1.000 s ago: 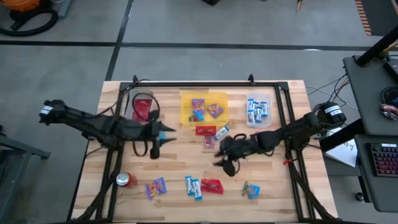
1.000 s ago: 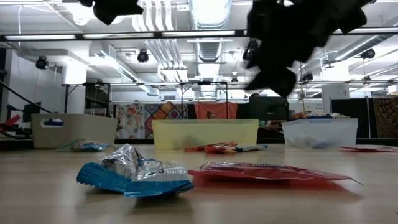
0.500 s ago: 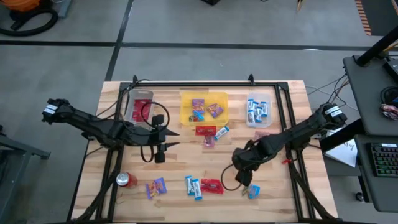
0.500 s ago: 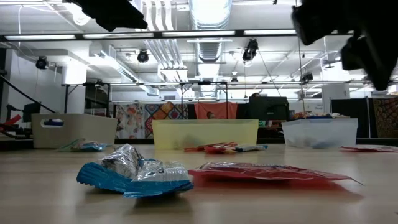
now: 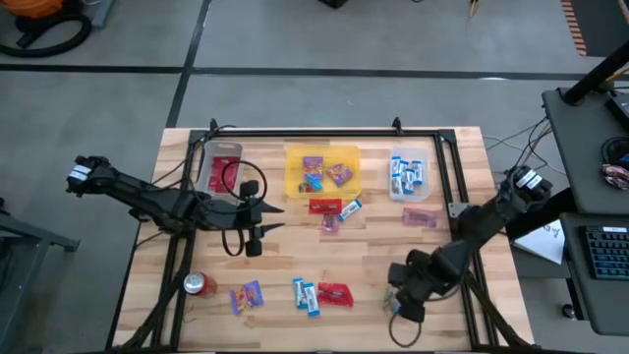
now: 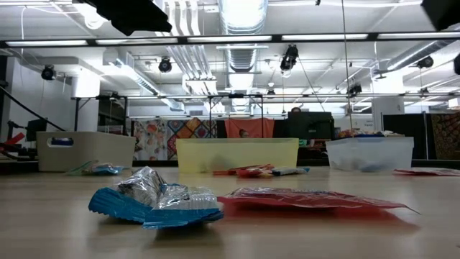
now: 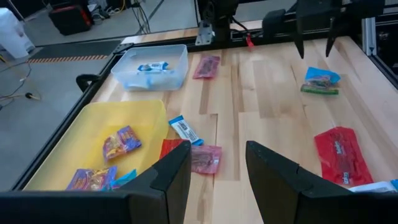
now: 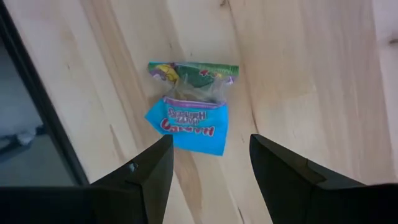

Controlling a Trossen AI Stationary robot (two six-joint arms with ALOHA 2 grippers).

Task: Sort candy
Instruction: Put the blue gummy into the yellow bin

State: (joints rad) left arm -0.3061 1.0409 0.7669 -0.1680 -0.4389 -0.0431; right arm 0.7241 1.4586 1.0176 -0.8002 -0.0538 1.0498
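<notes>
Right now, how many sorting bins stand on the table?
3, in a row along the far side of the table: the left clear bin, the yellow bin in the middle, the right clear bin. None seems hidden.

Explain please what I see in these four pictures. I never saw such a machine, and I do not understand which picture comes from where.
This is a robot with two dark arms at a wooden table. One picture looks straight down from above, one looks level across the table top, and two come from cameras on the wrists.

Each arm ends in a two-finger end effector. The left end effector hangs over the table's middle, open and empty. The right end effector is open above a blue-and-green candy packet near the front edge, not touching it.

Wrapped candies lie scattered on the table. At the back stand three bins: a grey bin, a yellow bin and a clear bin, each with some candy inside. A red can stands near the front left.
</notes>
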